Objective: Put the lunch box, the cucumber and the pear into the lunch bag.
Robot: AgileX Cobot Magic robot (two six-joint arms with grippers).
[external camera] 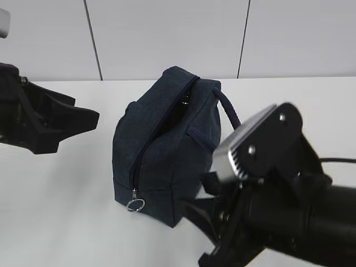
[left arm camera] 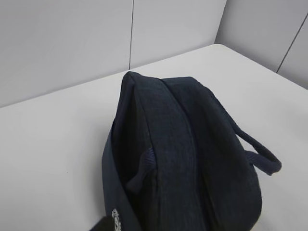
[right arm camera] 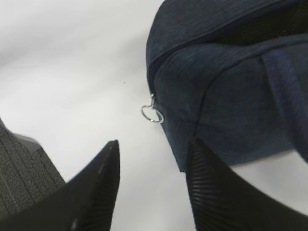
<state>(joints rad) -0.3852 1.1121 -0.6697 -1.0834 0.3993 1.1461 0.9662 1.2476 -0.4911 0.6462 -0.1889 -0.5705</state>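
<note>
Spread wide and empty, my right gripper [right arm camera: 153, 187] is hovering near the lunch bag [external camera: 167, 156] standing on the table [external camera: 55, 211], and I am aiming squarely at its ring pull [right arm camera: 152, 114], left jaws part open.

Matt woven navy cloth lunch bag [external camera: 167, 150], shiny metal ring pull [right arm camera: 152, 114], smooth white table [external camera: 55, 211].

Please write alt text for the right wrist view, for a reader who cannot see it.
The open right gripper hovers near the metal ring pull of a dark navy lunch bag standing on a white table.
</note>
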